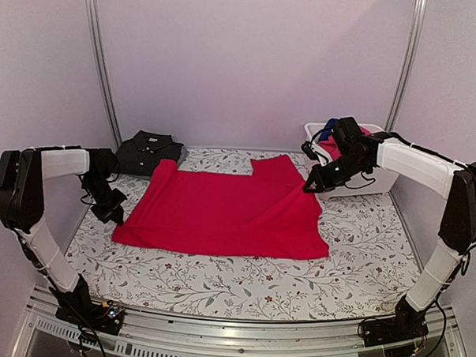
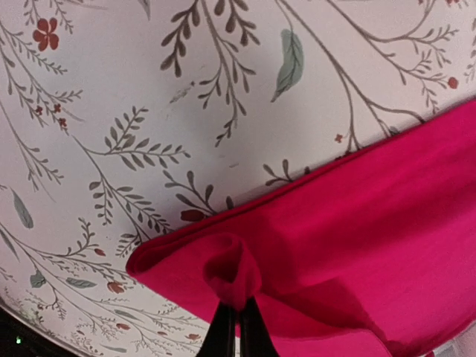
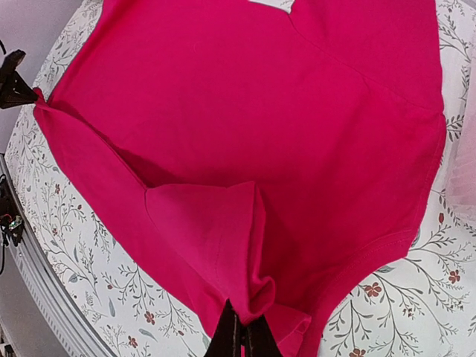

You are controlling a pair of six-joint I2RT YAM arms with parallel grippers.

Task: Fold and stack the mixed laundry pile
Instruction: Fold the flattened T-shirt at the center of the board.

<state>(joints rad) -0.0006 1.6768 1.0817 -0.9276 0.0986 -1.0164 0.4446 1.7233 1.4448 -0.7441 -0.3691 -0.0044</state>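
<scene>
A red tee [image 1: 221, 209] lies spread flat in the middle of the table, its sleeves toward the back. My left gripper [image 1: 114, 213] is shut on a bunched fold of the tee's left edge [image 2: 230, 271], with its fingertips [image 2: 223, 327] pressed together just over the floral cloth. At the tee's right side, by the sleeve, my right gripper [image 1: 310, 186] is shut on a pinch of red cloth [image 3: 290, 290]. A dark charcoal polo [image 1: 148, 152] lies folded at the back left. Blue cloth [image 1: 327, 136] and some pink cloth poke out of the tub behind the right arm.
A floral leaf-patterned cloth [image 1: 362, 239] covers the table. At the back right stands a white plastic tub [image 1: 382, 182], close behind my right wrist. Metal frame posts [image 1: 101, 62] rise at both back corners. The table's front rail [image 1: 239, 325] runs between the arm bases.
</scene>
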